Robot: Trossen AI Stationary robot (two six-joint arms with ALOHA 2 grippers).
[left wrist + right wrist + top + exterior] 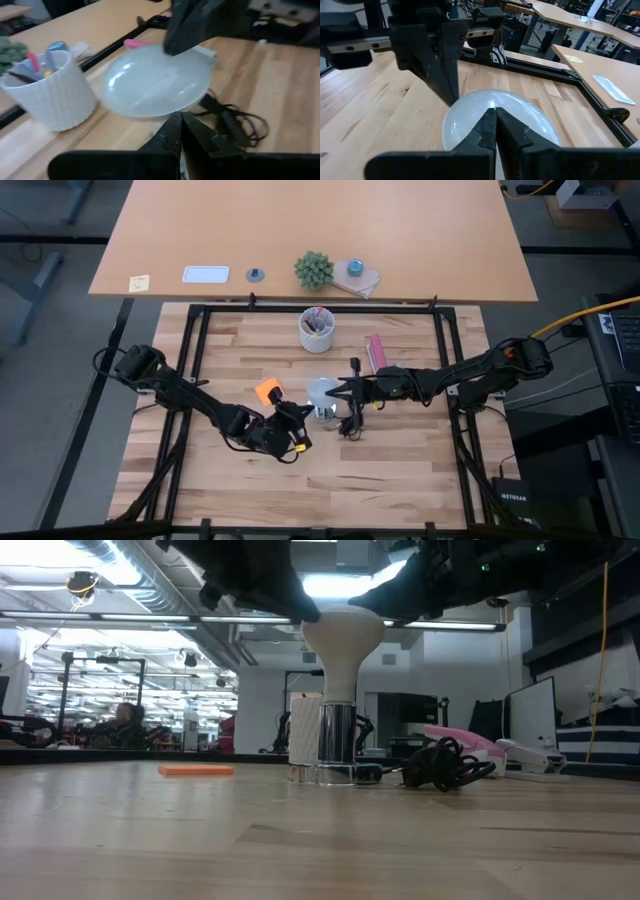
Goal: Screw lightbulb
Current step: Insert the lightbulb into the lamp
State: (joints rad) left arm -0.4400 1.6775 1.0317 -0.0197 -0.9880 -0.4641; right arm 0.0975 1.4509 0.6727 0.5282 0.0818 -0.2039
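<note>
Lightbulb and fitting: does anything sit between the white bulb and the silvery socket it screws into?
Nothing visible does. The white funnel-shaped lightbulb already stands upright with its narrow base in the round silvery fitting. Both shut claws, left and right, sit at its rounded top.

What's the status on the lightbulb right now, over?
Both end effectors shut: left end effector, right end effector, tips at the lightbulb. Lightbulb upright in silvery fitting. Black cord beside fitting, nothing blocking.
</note>
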